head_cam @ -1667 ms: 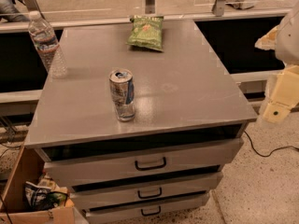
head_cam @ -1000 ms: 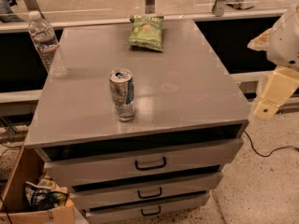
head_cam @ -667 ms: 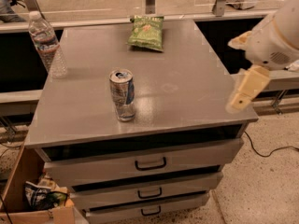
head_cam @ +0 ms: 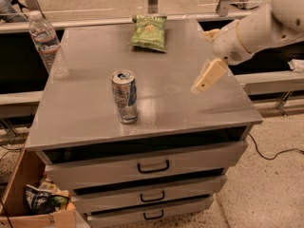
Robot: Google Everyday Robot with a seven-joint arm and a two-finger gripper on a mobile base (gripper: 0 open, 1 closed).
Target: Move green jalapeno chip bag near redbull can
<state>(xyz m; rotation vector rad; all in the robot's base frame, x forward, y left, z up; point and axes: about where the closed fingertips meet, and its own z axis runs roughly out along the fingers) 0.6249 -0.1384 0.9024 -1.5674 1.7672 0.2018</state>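
The green jalapeno chip bag (head_cam: 149, 32) lies flat at the far middle of the grey cabinet top (head_cam: 95, 108). The redbull can (head_cam: 124, 96) stands upright near the front, left of centre. My gripper (head_cam: 207, 76) hangs over the right part of the top, on the white arm (head_cam: 256, 27) that comes in from the upper right. It is well to the right of the can and in front and right of the bag. It touches neither and holds nothing.
A clear plastic water bottle (head_cam: 46, 44) stands at the left edge of the top. The cabinet has three drawers (head_cam: 152, 167) in front. A cardboard box with litter (head_cam: 38, 201) sits on the floor at lower left. A glass railing runs behind.
The arm has swung in from the right side of the cabinet, and my gripper now hangs over the right part of the top. Bag, can and bottle have not moved.
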